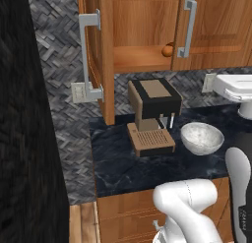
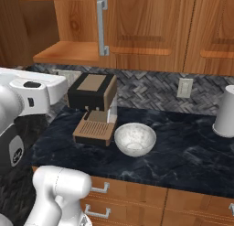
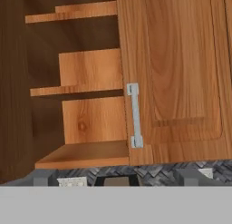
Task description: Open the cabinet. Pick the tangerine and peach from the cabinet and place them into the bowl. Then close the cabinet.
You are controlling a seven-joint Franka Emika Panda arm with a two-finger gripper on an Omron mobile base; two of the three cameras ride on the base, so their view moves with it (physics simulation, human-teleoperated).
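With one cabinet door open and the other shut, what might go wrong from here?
1. The tangerine sits well back from the shelf's front edge, half hidden behind the shut right door; a reach past that door may knock it away.
2. The open left door stands edge-on over the counter; the arm may clip it.
3. The coffee machine stands right beside the bowl, so a careless drop may bounce out or hit the machine.

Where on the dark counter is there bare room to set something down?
Dark marble counter: a wide bare patch between the speckled whitish bowl and the white appliance at right; another along the front edge. It is crowded where the brown coffee machine stands close beside the bowl.
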